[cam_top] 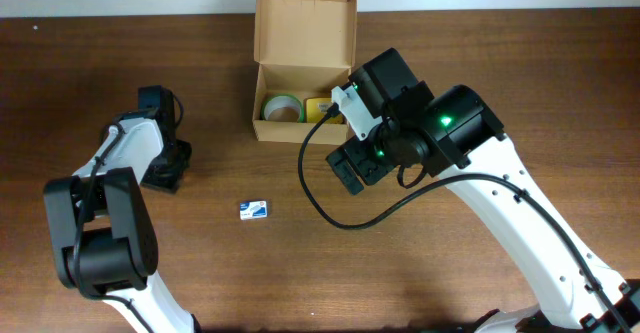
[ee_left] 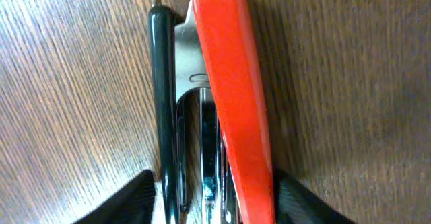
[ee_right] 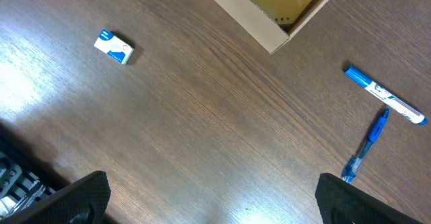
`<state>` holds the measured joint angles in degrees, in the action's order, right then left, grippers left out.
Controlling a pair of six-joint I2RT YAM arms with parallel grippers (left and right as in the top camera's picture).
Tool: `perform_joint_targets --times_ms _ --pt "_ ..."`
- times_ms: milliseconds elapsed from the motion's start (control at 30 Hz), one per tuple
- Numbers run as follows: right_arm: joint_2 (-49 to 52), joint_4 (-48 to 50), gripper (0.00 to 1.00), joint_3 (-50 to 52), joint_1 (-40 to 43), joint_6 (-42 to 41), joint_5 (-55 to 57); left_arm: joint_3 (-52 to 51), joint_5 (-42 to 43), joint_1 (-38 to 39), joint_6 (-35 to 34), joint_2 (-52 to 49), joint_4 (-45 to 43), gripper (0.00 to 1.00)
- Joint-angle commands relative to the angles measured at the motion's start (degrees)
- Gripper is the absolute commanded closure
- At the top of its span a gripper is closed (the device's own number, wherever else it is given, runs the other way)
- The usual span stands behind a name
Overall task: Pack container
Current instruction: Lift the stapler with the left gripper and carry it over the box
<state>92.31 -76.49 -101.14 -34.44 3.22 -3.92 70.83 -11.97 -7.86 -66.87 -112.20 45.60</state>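
So the big brown wooden table [cam_top: 450,53] takes up basically everything, with the two white-and-black arms over it. The container [cam_top: 305,18], a plain tan cardboard box with its hinged flap lid standing open, sits at the far middle of the table, and inside there's a greyish-green roll of tape [cam_top: 281,108] next to a yellow item with a label [cam_top: 322,108]. The right gripper [ee_right: 212,180] hangs over bare wood just off the box's front right corner, jaws spread wide with nothing between them. Over on the left side, well apart from the box, the left gripper [ee_left: 214,187] is down low over a red-and-black stapler with a metal middle [ee_left: 232,83], one finger on each side and right up against it; can't tell if it's actually clamped yet. The right wrist view shows a blue-and-white marker [ee_right: 384,95] and a thin blue pen [ee_right: 367,146] near each other. A tiny white-and-blue carton [cam_top: 254,209] lies alone in front of the box.
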Motion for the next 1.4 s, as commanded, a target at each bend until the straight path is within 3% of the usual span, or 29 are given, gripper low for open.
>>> perform_joint_targets --times_ms 0,533,867,1000,1367 --pt "-1.1 0.0 0.01 -1.2 0.0 -0.3 -0.3 -0.5 0.6 -0.2 0.6 -2.2 0.7 0.50" --pt "-1.1 0.0 0.01 -1.2 0.0 -0.3 -0.3 -0.5 0.6 -0.2 1.0 -2.2 0.8 0.98" --pt "-1.1 0.0 0.01 -1.2 0.0 -0.3 -0.3 -0.5 0.6 -0.1 1.2 -1.4 4.3 0.98" --pt "-1.1 0.0 0.01 -1.2 0.0 -0.3 -0.3 -0.5 0.5 0.0 4.3 0.6 4.6 0.98" --pt "-1.1 0.0 0.01 -1.2 0.0 -0.3 -0.3 0.0 0.2 5.1 11.5 15.3 4.3 0.98"
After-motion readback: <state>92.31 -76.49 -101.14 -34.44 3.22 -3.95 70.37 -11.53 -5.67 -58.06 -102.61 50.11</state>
